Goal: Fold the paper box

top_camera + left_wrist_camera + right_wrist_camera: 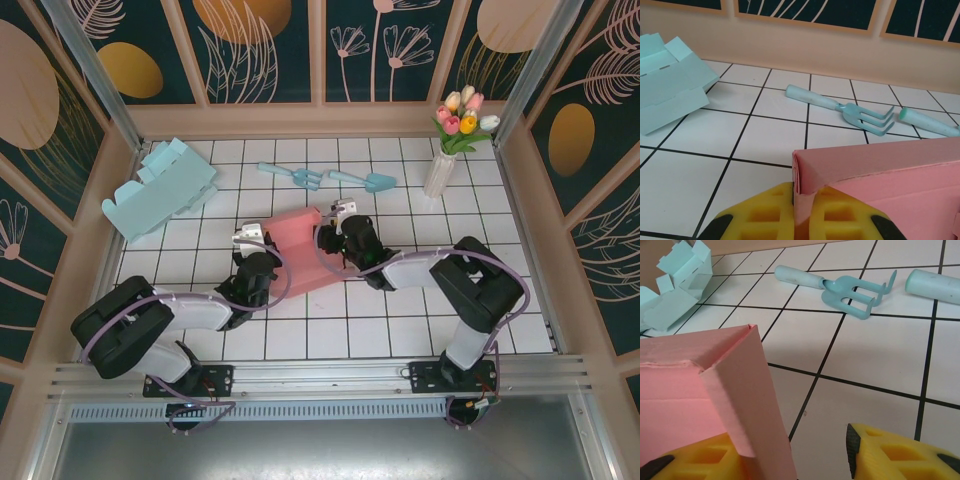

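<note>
left jaws pinch pink box [300, 250] edge; right jaws open at opposite edge

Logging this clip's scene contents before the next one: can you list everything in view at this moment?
pink box: 1, pink, table centre, between the grippers, partly folded
blue box: 1, light blue, far-left corner, partly folded
fork: 1, light blue, beyond the pink box
trowel: 1, light blue, right of the fork
vase: 1, white, far right, holding pink, yellow and white tulips
table: 1, white tiles with black lines
left gripper: 1, black with yellow pads, shut on the pink box's left wall
right gripper: 1, black with yellow pads, open around a flap at the pink box's right side
</note>
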You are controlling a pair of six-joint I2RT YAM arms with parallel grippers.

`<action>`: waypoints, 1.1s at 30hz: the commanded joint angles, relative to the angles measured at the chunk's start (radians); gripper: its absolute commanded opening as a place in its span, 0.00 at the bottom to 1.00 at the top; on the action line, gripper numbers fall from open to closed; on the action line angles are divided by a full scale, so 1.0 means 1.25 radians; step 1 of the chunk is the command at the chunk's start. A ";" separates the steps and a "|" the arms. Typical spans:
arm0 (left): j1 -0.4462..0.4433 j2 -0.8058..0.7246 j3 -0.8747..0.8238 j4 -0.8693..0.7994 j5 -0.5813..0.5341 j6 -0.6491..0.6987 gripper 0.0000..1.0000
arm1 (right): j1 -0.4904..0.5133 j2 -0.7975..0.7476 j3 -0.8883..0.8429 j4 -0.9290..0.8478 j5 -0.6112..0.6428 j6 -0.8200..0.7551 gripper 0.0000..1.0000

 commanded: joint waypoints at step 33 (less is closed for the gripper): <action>0.008 0.077 0.028 0.029 -0.054 -0.028 0.00 | -0.054 -0.052 -0.002 -0.054 -0.154 -0.023 0.75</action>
